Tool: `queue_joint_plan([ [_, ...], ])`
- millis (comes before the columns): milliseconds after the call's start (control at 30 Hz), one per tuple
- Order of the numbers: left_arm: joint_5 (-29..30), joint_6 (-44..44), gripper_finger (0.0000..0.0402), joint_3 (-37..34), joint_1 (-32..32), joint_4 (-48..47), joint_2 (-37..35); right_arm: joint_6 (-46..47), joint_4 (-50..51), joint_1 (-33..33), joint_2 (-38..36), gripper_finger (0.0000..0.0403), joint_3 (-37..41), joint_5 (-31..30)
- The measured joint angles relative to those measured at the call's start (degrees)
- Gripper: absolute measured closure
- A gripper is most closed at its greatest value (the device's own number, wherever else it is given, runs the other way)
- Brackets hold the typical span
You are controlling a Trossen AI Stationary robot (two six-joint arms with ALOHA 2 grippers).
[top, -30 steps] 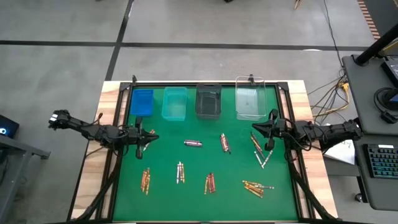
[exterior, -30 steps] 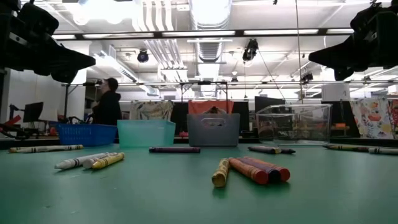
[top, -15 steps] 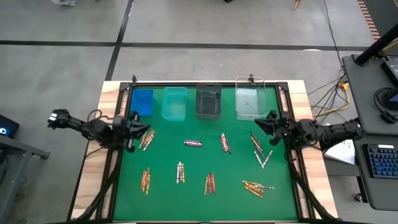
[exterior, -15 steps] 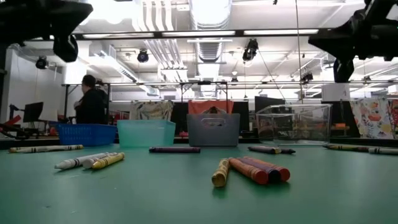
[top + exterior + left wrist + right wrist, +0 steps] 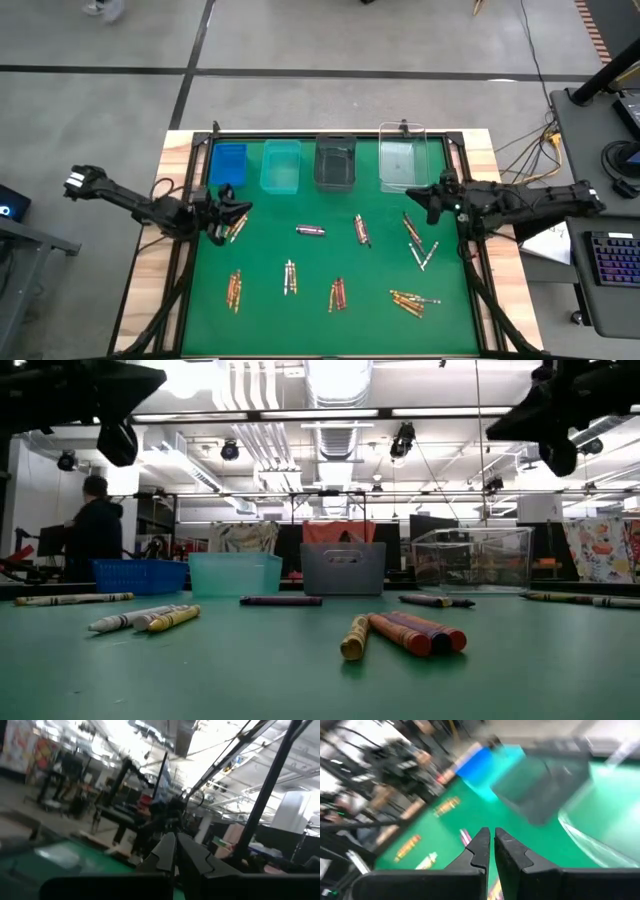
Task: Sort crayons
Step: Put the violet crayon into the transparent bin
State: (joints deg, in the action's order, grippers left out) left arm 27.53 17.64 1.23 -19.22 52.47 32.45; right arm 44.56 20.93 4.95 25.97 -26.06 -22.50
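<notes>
Crayons lie scattered in small clusters across a green table mat (image 5: 320, 290): a small purple bunch near the middle, a reddish pair (image 5: 362, 230) just to its right, a loose line of grey and gold ones (image 5: 415, 240) further right, a gold fan (image 5: 412, 300) near the front right corner, and three tight bundles along the front, an orange one (image 5: 235, 288), a pale one (image 5: 290, 277) and a red one (image 5: 338, 294). One more small bunch (image 5: 237, 225) sits at the left side of the mat. None of the crayons is inside a bin. Along the back edge stand four bins in a row, from left to right: a blue bin (image 5: 228, 163), a teal bin (image 5: 281, 165), a dark grey bin (image 5: 335, 163) and a clear bin (image 5: 402, 165). The left gripper (image 5: 222, 212) hangs above the mat close to the left-side bunch, its two fingers pressed together with nothing between them. The right gripper (image 5: 437, 195) hangs above the mat's right side, just in front of the clear bin and beside the top of the grey and gold line; its fingers are also together and empty. From table height, a person (image 5: 92, 525) stands in the room behind the blue bin.
</notes>
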Motion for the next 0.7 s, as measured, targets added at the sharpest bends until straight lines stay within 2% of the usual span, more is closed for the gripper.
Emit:
queue_joint_plan([
  [133,0.00,5.11,0.0402,0.67,0.00,1.02,4.21,12.04,14.91,0.00,4.59,0.0385,-6.58,0.88],
  [233,-0.02,7.04,0.0402,3.10,0.00,0.07,8.15,20.01,23.57,0.00,7.59,0.0385,-9.58,4.04],
  [433,-0.07,1.95,0.0402,11.87,0.00,-2.32,18.19,30.62,30.28,0.00,11.88,0.0385,-10.83,13.16],
  [567,-0.09,1.43,0.0402,18.18,0.00,-18.04,22.52,34.76,32.24,0.00,14.00,0.0385,-10.76,18.32],
  [700,0.03,6.82,0.0402,24.28,-0.02,-35.82,25.54,35.85,33.62,0.02,15.91,0.0385,-10.70,18.69],
])
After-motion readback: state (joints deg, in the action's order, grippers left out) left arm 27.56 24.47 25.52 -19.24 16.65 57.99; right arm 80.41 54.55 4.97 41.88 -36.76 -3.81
